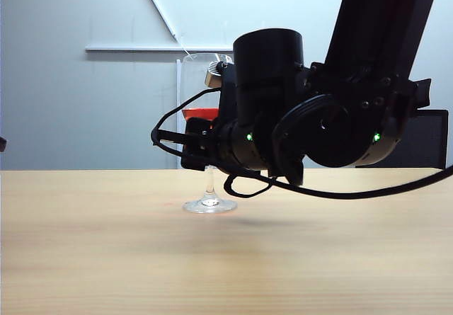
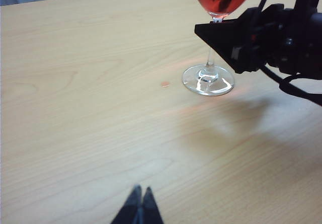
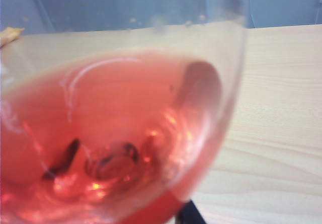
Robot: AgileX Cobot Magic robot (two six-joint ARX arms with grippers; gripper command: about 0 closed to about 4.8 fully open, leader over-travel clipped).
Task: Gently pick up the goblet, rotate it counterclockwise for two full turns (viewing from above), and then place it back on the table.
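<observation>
The goblet point(image 1: 209, 203) stands upright on the table point(image 1: 106, 258), its clear bowl holding red liquid. In the left wrist view its round foot point(image 2: 208, 80) rests flat on the wood. My right gripper point(image 1: 204, 151) reaches in from the right at the top of the stem, just under the bowl, with its black fingers point(image 2: 224, 35) on either side of the stem. They are still closing and not yet tight on it. In the right wrist view the goblet point(image 3: 115, 123) fills the picture, and only one dark fingertip point(image 3: 190, 215) shows. My left gripper point(image 2: 141, 191) hovers shut over bare table, well short of the goblet.
A black office chair point(image 1: 432, 141) stands behind the table at the right. The right arm's black cable point(image 1: 354, 191) hangs low over the tabletop. A small reddish spot point(image 2: 165, 84) lies on the wood beside the goblet's foot.
</observation>
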